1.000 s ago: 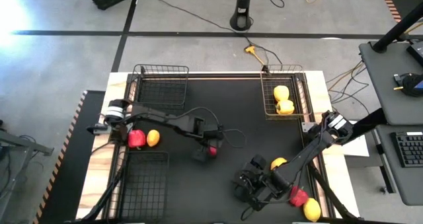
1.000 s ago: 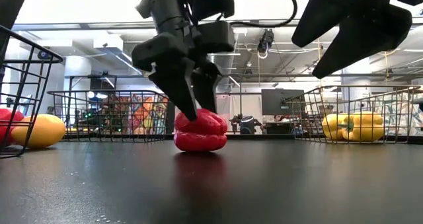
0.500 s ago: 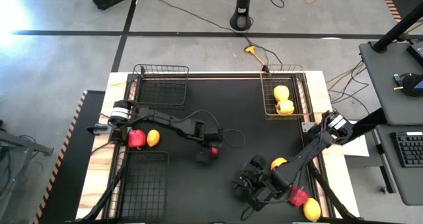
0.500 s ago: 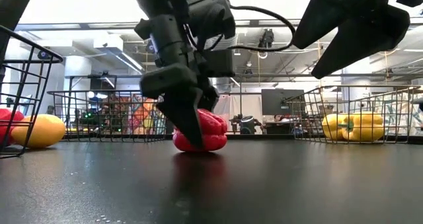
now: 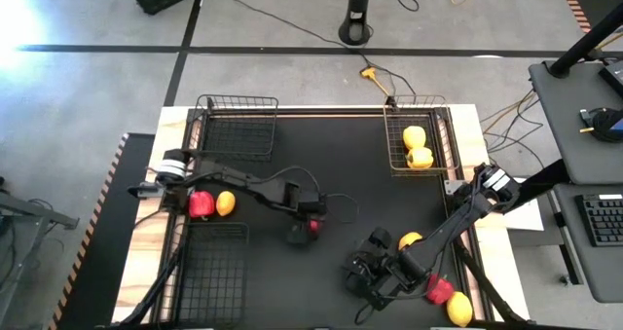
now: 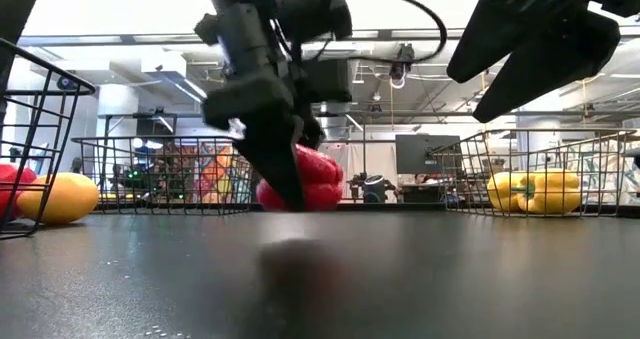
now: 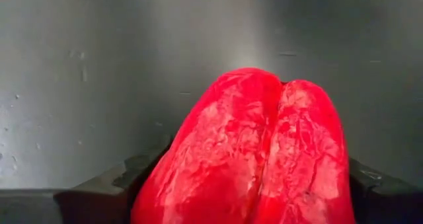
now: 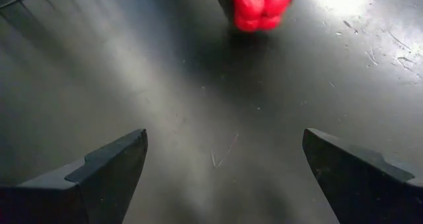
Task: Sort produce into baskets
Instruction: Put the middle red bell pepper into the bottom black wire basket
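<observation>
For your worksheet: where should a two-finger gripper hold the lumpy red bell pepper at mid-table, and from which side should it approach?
Across its bulging flanks, coming straight down from above. The lumpy red bell pepper is a squat, lobed lump, so its sides give the fingers opposing faces. The left gripper shows this, its fingers either side of the pepper. The open right gripper waits nearby.

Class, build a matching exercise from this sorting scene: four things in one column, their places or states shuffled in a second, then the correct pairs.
Things
1. red pepper
2. right end effector
3. two yellow peppers
4. far left basket

Places or states
A. inside the far right basket
B. holds no produce
C. between the left end effector's fingers
D. open above bare tabletop

Pairs: 1-C, 2-D, 3-A, 4-B
</observation>
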Controlling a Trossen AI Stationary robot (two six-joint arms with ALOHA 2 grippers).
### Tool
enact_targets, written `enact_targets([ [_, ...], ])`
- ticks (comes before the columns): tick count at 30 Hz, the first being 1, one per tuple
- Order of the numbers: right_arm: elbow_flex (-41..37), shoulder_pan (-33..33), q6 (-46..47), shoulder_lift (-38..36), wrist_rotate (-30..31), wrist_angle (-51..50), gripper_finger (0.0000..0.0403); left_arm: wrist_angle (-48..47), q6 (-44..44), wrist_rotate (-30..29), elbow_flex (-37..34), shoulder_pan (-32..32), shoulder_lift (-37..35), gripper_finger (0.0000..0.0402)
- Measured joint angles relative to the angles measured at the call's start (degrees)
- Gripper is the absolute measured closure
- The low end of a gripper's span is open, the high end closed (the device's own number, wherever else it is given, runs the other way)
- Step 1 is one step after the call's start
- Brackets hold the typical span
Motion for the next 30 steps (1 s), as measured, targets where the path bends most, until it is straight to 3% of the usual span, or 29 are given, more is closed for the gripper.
enact_targets([
  [5, 0.0, 0.27, -0.38, 0.0, -0.4, -0.9, 0.0009, -4.41, -7.96, 3.87, 2.39, -6.39, -5.84, 0.0137],
  [11, -0.04, 0.37, -2.77, 0.0, -0.38, -2.1, 0.0009, -13.56, -17.17, 2.47, 6.68, -19.61, -12.76, 0.0134],
  [21, -0.09, -0.42, -6.01, 0.0, 0.28, -1.93, 0.0009, -37.24, -54.1, -2.91, 11.63, -40.06, -16.66, 0.013],
  [25, -0.11, -0.8, -6.93, 0.0, 0.71, -1.88, 0.0009, -42.24, -67.07, -4.32, 6.94, -45.24, -16.57, 0.0129],
  [30, 0.04, -1.69, -9.15, 0.0, 1.17, -1.7, 0.0009, -40.35, -73.67, 0.22, -2.75, -46.59, -16.51, 0.0129],
])
